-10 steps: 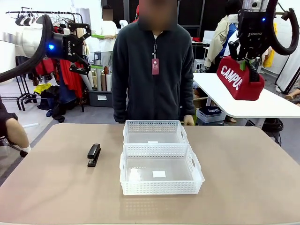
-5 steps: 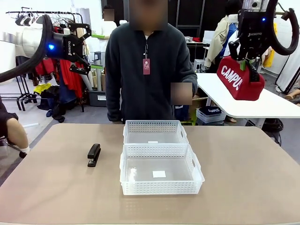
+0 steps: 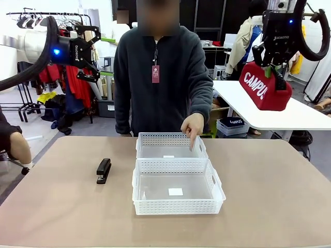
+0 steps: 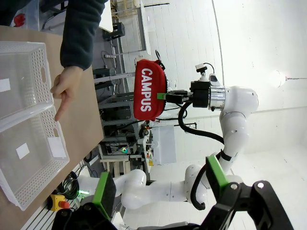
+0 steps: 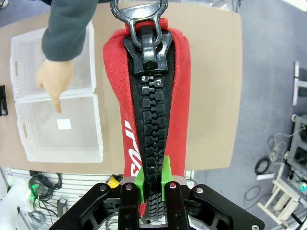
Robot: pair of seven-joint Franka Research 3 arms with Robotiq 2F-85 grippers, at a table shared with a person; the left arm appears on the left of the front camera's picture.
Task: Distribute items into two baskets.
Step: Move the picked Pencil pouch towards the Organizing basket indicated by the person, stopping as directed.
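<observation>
High at the upper right, my right gripper [image 3: 274, 66] is shut on the zipper edge of the red "CAMPUS" pouch [image 3: 266, 88], which hangs well above the table. In the right wrist view the pouch [image 5: 168, 96] runs up from my right gripper [image 5: 154, 179]. The black stapler [image 3: 103, 171] lies on the table left of the baskets. The far basket [image 3: 170, 138] and the near basket [image 3: 176, 206] sit touching in the middle, both empty. A person's hand [image 3: 192, 126] points down at the far basket's right side. My left gripper [image 3: 90, 51] hangs open and empty at the upper left.
The tan table [image 3: 269, 196] has free room on both sides of the baskets. The person stands at the far edge behind the baskets. A white table [image 3: 269, 116] stands behind at the right, and a clothes rack [image 3: 31, 20] at the back left.
The person's hand came up from beside the body, then dropped to point at the far basket. Both arms, the pouch and the stapler have stayed still.
</observation>
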